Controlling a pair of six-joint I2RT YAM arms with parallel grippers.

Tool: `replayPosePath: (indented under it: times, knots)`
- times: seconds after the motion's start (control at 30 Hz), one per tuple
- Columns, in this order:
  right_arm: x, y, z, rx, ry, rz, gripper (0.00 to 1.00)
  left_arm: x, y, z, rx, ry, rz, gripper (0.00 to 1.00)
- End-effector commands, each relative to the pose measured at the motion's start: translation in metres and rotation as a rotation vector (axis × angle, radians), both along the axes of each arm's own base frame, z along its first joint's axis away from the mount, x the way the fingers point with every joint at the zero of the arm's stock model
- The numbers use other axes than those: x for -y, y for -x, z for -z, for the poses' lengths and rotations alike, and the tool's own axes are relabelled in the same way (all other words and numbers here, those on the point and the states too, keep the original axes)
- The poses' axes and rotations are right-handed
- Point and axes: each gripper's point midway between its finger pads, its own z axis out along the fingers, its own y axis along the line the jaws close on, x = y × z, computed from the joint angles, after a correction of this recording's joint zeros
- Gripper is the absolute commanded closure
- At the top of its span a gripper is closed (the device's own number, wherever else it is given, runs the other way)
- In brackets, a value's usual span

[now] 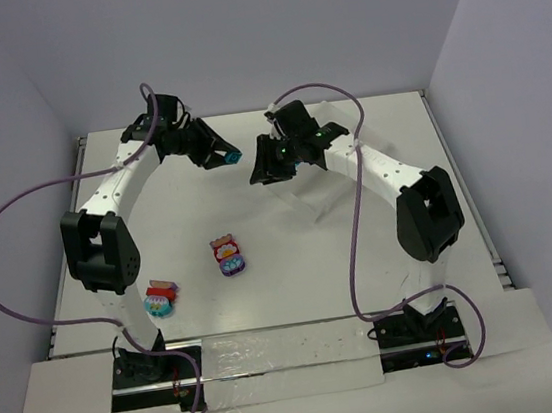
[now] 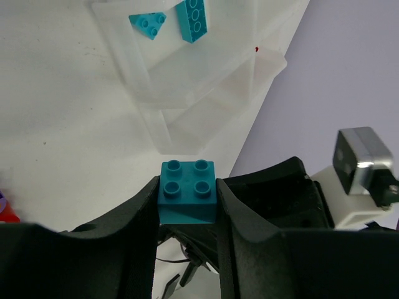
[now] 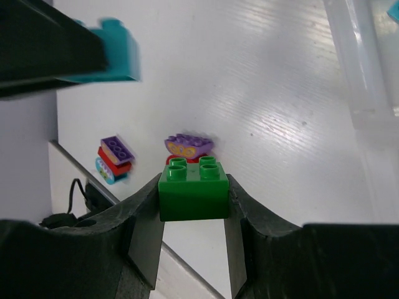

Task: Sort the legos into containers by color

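Left wrist view shows the left claw (image 2: 187,208) closed on a teal brick (image 2: 187,187), studs up, held by its two flat sides above the tabletop (image 2: 56,112), near the clear tray (image 2: 206,93) but not yet over it. One compartment of the tray already has two teal bricks (image 2: 192,22) lying in it, so I judge this brick belongs there. To do it well, the claw should come right above that compartment and go low between the thin walls before it lets go, because smooth hard plastic can bounce out. In the right wrist view, the right claw (image 3: 193,205) grips a green brick (image 3: 192,187) in the same way; it needs a compartment of its own, away from the teal one. Two multicoloured clumps (image 3: 188,146) wait on the glossy white tabletop, well apart from the tray: purple on red, and purple, red and light blue (image 3: 114,161). These must probably be pulled apart first.
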Motion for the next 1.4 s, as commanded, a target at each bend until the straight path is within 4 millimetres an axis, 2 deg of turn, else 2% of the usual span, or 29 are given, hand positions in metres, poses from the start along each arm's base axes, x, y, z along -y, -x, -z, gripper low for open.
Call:
replayPosePath:
  times: [0.0, 0.07, 0.1, 0.23, 0.37, 0.4, 0.53, 0.67, 0.87, 0.9, 1.0, 1.17, 1.2, 1.23, 1.37]
  knots:
    - [0.017, 0.009, -0.021, 0.061, 0.036, -0.014, 1.00, 0.004, -0.013, -0.031, 0.074, 0.032, -0.011, 1.00]
    - [0.031, 0.006, -0.028, 0.079, 0.075, 0.036, 1.00, 0.005, -0.016, -0.030, 0.078, 0.020, -0.006, 1.00]
    - [0.051, -0.001, -0.028, 0.082, 0.113, 0.118, 1.00, 0.008, -0.022, -0.029, 0.089, -0.007, -0.013, 1.00]
    - [0.104, -0.007, -0.041, 0.106, 0.134, 0.313, 1.00, 0.017, -0.034, -0.018, 0.110, -0.115, -0.007, 1.00]
    - [0.164, -0.010, -0.042, 0.101, 0.164, 0.500, 1.00, 0.044, -0.045, 0.006, 0.121, -0.210, 0.045, 1.00]
    - [0.169, -0.008, -0.043, 0.101, 0.171, 0.517, 1.00, 0.048, -0.047, 0.009, 0.124, -0.216, 0.049, 1.00]
    - [0.212, -0.003, -0.050, 0.124, 0.219, 0.663, 1.00, 0.070, -0.051, 0.032, 0.129, -0.240, 0.088, 1.00]
    - [0.236, 0.005, -0.063, 0.167, 0.214, 0.749, 1.00, 0.086, -0.056, 0.045, 0.160, -0.250, 0.106, 1.00]
    - [0.240, 0.009, -0.068, 0.185, 0.212, 0.740, 1.00, 0.103, -0.065, 0.061, 0.171, -0.252, 0.111, 1.00]
    - [0.239, 0.009, -0.067, 0.184, 0.212, 0.736, 1.00, 0.104, -0.066, 0.061, 0.174, -0.247, 0.109, 0.96]
    - [0.238, 0.010, -0.064, 0.181, 0.211, 0.723, 1.00, 0.108, -0.066, 0.060, 0.182, -0.235, 0.109, 0.73]
    - [0.231, 0.006, -0.061, 0.176, 0.193, 0.693, 1.00, 0.111, -0.060, 0.054, 0.183, -0.230, 0.129, 0.43]
    - [0.230, 0.006, -0.061, 0.176, 0.191, 0.694, 1.00, 0.111, -0.060, 0.053, 0.183, -0.230, 0.129, 0.42]
    - [0.228, 0.001, -0.061, 0.176, 0.183, 0.692, 1.00, 0.111, -0.058, 0.047, 0.192, -0.228, 0.134, 0.35]
    - [0.224, -0.018, -0.058, 0.177, 0.168, 0.703, 1.00, 0.105, -0.050, 0.021, 0.224, -0.230, 0.135, 0.22]
